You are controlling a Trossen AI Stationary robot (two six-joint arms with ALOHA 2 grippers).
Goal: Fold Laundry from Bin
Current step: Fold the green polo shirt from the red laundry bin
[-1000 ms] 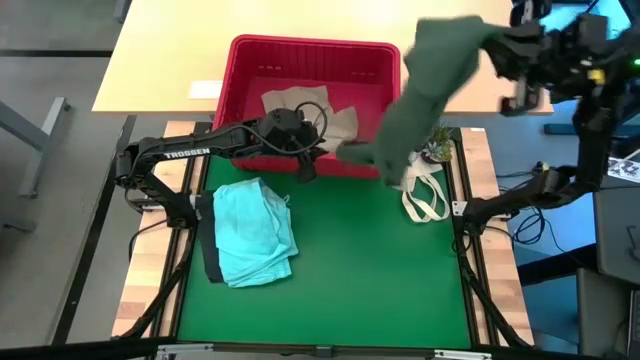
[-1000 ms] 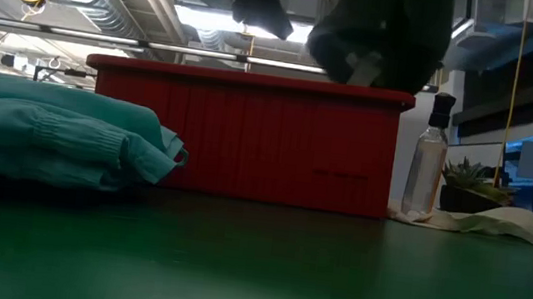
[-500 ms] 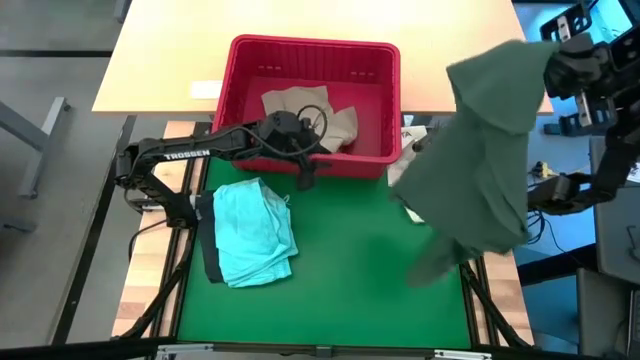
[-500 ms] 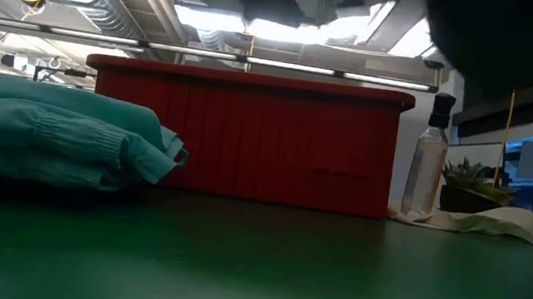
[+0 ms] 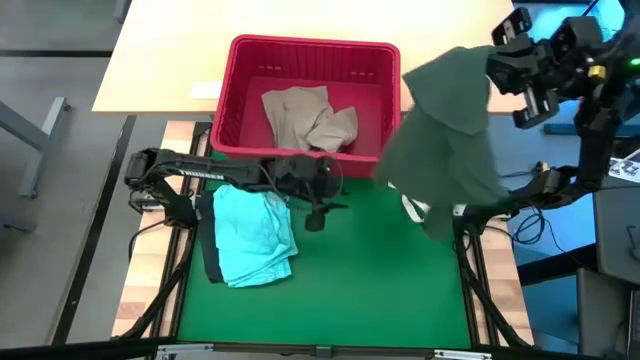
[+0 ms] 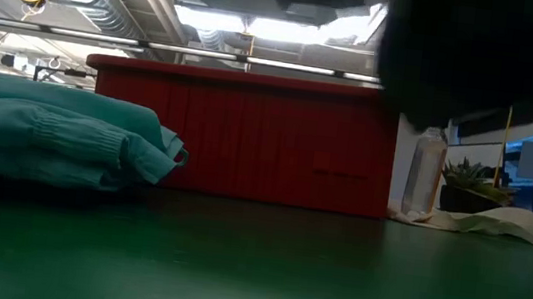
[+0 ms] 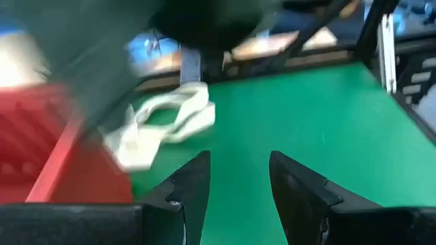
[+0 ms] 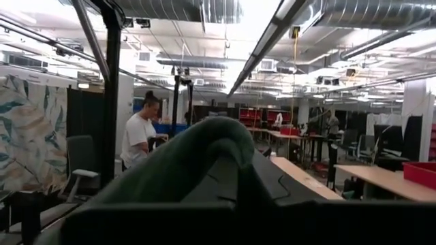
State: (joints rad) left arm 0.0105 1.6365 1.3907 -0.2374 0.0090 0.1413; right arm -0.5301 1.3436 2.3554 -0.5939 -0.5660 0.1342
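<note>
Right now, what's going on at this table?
The right gripper holds a dark green garment up in the air beside the red bin. A beige garment is still inside the bin. The left gripper hovers empty, fingers open, over the green mat next to the folded teal garment.

Red bin (image 5: pixel 305 55), beige garment (image 5: pixel 305 115), olive garment (image 5: pixel 445 135), teal garment (image 5: pixel 250 235), green table (image 5: pixel 360 280)
</note>
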